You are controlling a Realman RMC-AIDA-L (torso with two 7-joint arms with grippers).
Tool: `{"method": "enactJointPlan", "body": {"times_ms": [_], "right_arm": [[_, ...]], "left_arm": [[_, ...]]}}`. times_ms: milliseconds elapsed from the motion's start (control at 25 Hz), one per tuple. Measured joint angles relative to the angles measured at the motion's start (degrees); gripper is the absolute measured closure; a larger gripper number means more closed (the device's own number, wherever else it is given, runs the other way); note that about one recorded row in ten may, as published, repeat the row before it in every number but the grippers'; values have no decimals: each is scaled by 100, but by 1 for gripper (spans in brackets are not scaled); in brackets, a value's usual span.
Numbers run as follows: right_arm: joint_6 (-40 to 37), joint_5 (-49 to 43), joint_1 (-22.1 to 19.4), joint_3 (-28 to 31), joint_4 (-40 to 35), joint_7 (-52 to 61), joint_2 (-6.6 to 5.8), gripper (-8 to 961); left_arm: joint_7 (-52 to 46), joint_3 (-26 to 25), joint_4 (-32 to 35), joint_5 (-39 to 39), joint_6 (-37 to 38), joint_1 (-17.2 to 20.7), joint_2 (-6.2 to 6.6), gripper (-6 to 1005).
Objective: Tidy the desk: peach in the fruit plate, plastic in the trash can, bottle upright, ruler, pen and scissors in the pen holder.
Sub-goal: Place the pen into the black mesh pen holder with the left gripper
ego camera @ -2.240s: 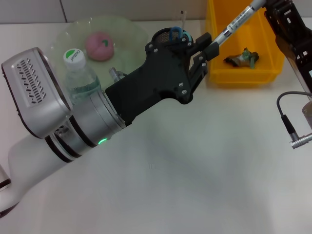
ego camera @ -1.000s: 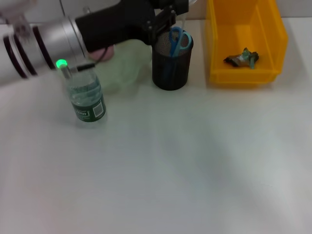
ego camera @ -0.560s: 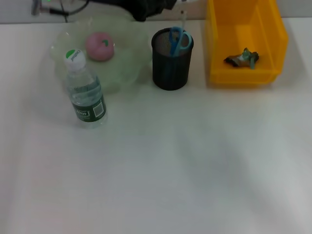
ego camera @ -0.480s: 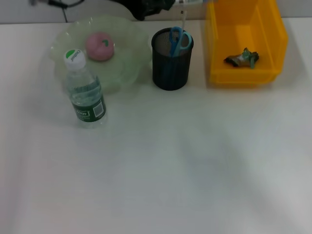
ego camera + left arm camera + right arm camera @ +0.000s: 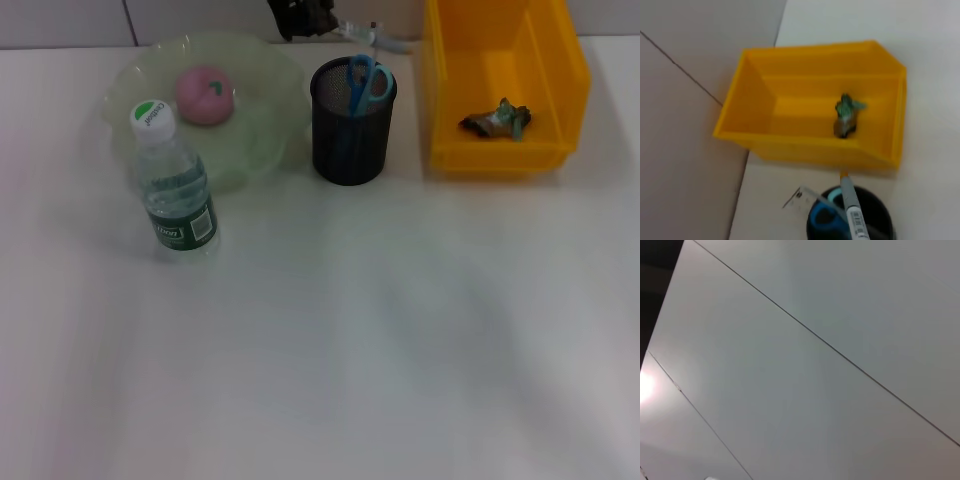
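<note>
left claw above pen holder

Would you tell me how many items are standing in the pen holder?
2: blue scissors and a clear ruler, both in the pen holder; more may be hidden.

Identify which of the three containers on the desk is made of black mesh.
The cylindrical black mesh pen holder holding blue-handled scissors. It stands between the pale green glass fruit plate and the yellow plastic bin, which are both solid-walled.
</note>
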Motion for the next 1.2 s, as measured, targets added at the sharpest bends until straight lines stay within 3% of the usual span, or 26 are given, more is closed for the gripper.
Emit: {"method": "enactJointPlan", "body": {"times_ms": [200, 480, 1080, 1200], "right_arm": [[38, 0, -5, 1, -1, -3, 0, 354], [140, 1, 2, -38, -1, -12, 0, 354], [143, -151, -7, -70, 48, -85, 22, 354], [142, -168, -11, -70, 66, -95, 25, 354]], "left_arm": [[-50, 3, -115, 750, 393, -546, -25, 864], [-60, 267, -211, 909, 737, -939, 23, 864], [-5, 800, -782, 935, 200, -998, 47, 865], [-58, 1166, -983, 939, -96, -953, 48, 865]]}}
